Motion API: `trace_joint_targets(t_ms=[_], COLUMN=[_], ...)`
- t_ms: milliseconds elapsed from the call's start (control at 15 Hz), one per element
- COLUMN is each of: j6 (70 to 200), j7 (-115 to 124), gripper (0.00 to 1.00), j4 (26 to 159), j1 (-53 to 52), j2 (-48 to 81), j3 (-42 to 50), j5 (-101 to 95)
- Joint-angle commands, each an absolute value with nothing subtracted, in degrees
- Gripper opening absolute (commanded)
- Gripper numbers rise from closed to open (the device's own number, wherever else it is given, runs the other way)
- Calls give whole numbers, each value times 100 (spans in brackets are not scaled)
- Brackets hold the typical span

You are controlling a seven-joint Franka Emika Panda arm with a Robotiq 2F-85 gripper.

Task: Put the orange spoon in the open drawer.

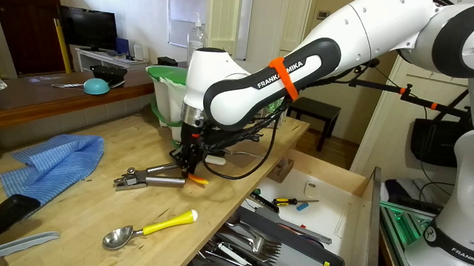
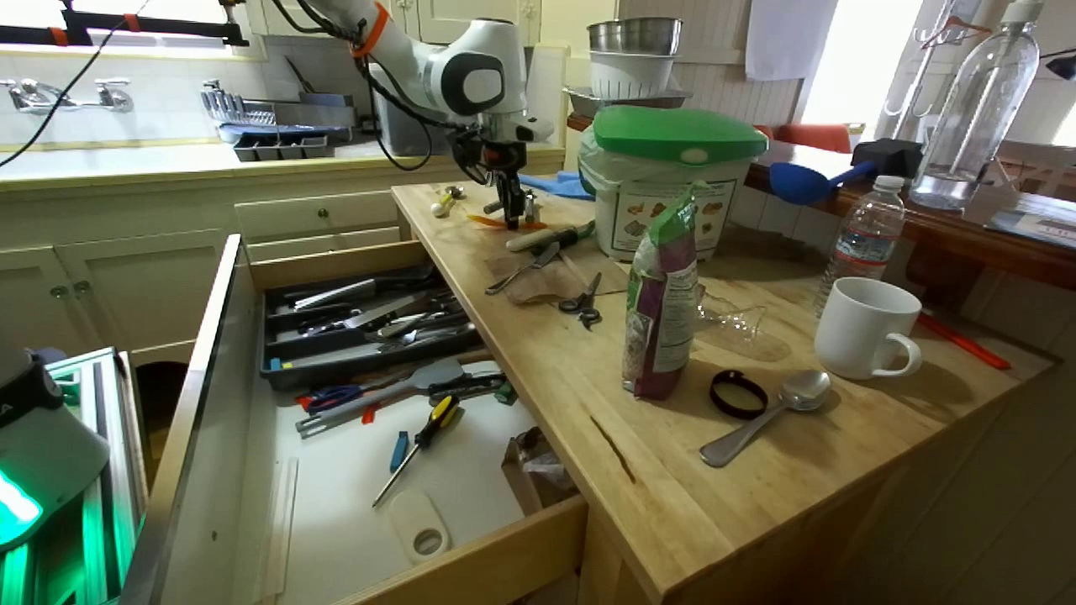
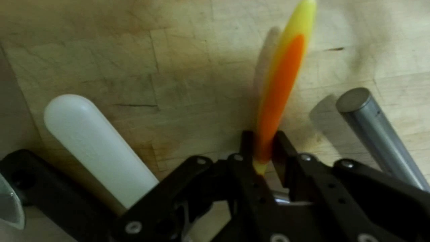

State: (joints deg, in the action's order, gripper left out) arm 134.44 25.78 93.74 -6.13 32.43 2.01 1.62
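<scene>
The orange spoon (image 3: 282,84), with yellowish edges and tip, lies between the two fingertips of my gripper (image 3: 263,144) in the wrist view. Both fingers press against its sides, so the gripper is shut on it. In both exterior views the orange spoon (image 1: 198,180) (image 2: 487,221) sticks out at the fingertips of my gripper (image 1: 187,172) (image 2: 512,218), at or just above the wooden counter top. Part of the spoon is hidden by the fingers. The open drawer (image 1: 345,177) (image 2: 471,567) is pulled out beside the counter, below its top.
A two-handled metal tool lies right beside the gripper. A white-handled tool (image 3: 97,144) lies on its other side. A yellow-handled spoon (image 1: 170,223) and a blue cloth (image 1: 59,159) lie on the counter. The drawer holds a cutlery tray (image 2: 370,361) and a screwdriver (image 2: 437,420).
</scene>
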Motion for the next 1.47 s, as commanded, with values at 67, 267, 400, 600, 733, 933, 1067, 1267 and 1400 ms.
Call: trace_joint_targets(t_ms=[67, 267, 400, 600, 733, 933, 1067, 1267, 1400], j6=[13127, 12122, 11297, 10097, 9584, 9771, 10009, 10020, 9981], j7=[2730, 2373, 2434, 2068, 1635, 1570, 1796, 1905, 1989], gripper=[4, 4, 4, 4, 4, 4, 4, 4, 4], j4=[9552, 9923, 10103, 10448, 10721, 11523, 12115, 12810, 13189], j1=[-740, -531, -456, -220, -63, 24, 74, 163, 225], j2=[2921, 2273, 1874, 1216, 885, 306, -69, -549, -847], j3=[171, -200, -216, -175, -96, 94, 201, 264, 279], j5=[296, 895, 1176, 1669, 1911, 1561, 1261, 1080, 1047])
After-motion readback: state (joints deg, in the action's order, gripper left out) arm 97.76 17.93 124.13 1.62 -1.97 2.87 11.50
